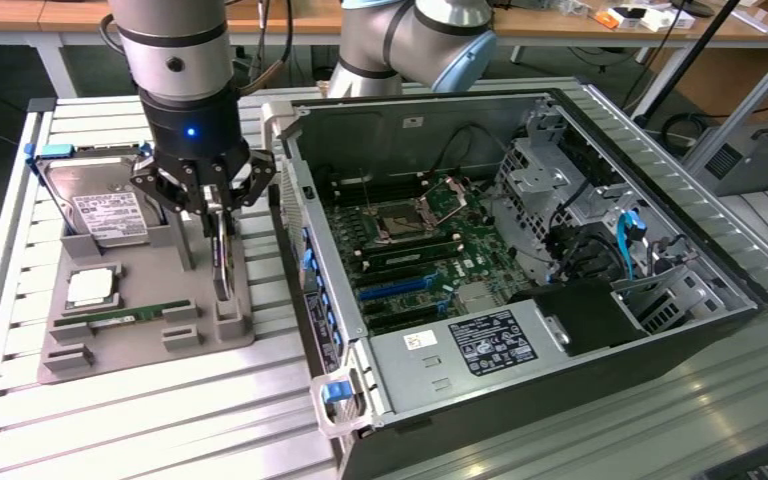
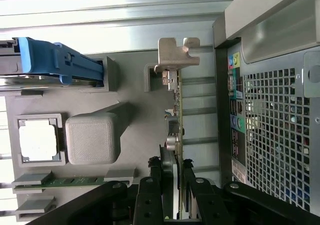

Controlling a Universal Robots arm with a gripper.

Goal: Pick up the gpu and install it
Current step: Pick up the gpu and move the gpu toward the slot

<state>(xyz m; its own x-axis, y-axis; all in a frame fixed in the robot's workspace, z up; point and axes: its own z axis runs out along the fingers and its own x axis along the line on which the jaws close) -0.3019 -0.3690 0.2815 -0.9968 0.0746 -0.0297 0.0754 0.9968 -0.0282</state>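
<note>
The gpu (image 1: 225,262) is a thin dark card standing on edge in a slot of the grey holder tray (image 1: 144,345), close to the open computer case (image 1: 518,330). My gripper (image 1: 220,215) comes straight down over its upper edge. In the wrist view the gpu (image 2: 176,110) shows edge-on, with its silver-grey bracket (image 2: 177,52) at the far end. The black fingers (image 2: 150,190) of my gripper (image 2: 171,167) press against both faces of the card, shut on it. Its lower edge still looks seated in the tray (image 2: 135,130).
The tray also holds a silver hard drive (image 1: 104,205) in a blue caddy (image 2: 55,65), a square processor (image 1: 91,287) and a green memory stick (image 1: 124,317). The case lies open with its motherboard (image 1: 398,250) exposed; its perforated rear panel (image 2: 270,115) stands just beside the card.
</note>
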